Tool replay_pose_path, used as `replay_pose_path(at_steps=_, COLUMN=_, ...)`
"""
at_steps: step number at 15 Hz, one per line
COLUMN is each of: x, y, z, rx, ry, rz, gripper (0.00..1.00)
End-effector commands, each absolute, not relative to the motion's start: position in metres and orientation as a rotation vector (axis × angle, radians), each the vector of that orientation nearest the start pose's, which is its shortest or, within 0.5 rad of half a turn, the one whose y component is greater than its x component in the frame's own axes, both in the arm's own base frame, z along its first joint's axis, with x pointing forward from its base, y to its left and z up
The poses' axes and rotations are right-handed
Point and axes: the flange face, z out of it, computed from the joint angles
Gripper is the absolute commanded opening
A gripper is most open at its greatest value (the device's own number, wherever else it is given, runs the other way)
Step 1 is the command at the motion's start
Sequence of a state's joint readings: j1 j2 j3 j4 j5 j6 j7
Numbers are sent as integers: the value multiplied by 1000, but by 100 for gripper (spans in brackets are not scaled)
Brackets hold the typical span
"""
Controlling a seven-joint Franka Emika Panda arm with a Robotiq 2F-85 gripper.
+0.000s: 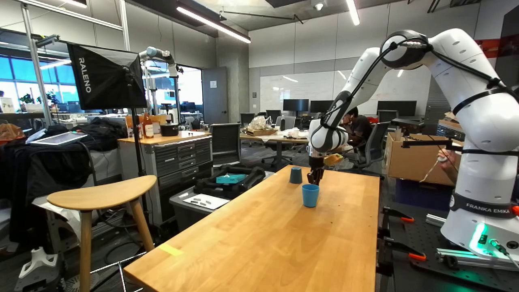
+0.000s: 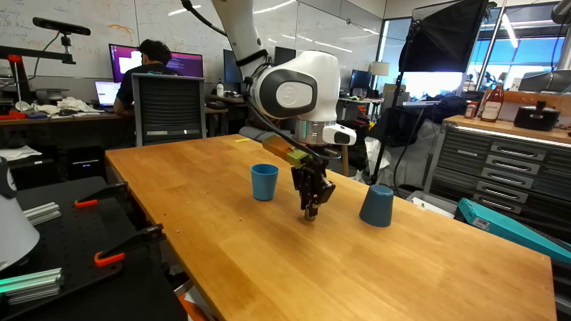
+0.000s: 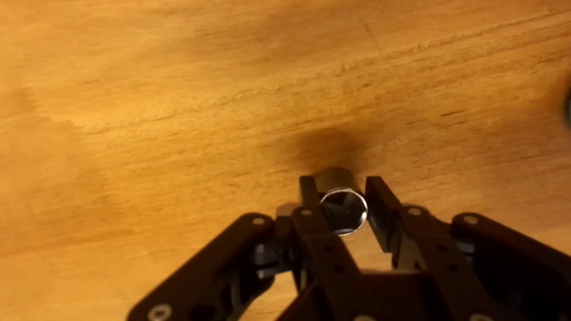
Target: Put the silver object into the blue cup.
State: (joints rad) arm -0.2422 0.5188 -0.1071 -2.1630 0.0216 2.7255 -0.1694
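silver object: it's standing ring end up between the pads, well away from the corner of the table that's carrying the yellow tape.
pincer: it's pinching the silver object from both sides; how hard it's squeezing, i'm not able to tell.
lifting: i'd be going straight up first, no tilting or twisting, until the bottom is clearing the cup rim.
blue cup: it's standing upright toward that taped corner, mouth open, so i'm guessing it's the target. i'd be centring over the mouth, dipping a little, and only letting go when nothing's hanging outside the rim.
upside-down cup: it's sitting near the long edge opposite the clamps, darker and mouth down, so i'd just be steering clear of it.
silver object's bottom: whether it's touching the table or hovering, i'm not managing to tell.
fingers: in an exterior view they're blocking the spot, so i'm not making out the silver object there.
cup floor: it isn't showing anywhere.
dark curve: it's poking in at the wrist view's border, cut off; maybe a cup, not sure which.
clamp-side corners: in both exterior views one is running out of frame.
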Motion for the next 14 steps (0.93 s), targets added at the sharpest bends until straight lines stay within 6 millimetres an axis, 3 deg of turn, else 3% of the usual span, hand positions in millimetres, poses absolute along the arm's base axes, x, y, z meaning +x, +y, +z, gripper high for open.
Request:
replay_pose_path(at_steps=1, x=519, y=-193, z=201, rx=-3159, ry=171, rz=-90, gripper=8)
replay_pose_path(at_steps=6, x=498, y=-182, z=259, rx=-3093, ry=1, rz=-74, gripper=8)
replay_pose_path(at_steps=14, x=482, y=-130, z=281, rx=-2959, ry=-221, rz=-67, gripper=8)
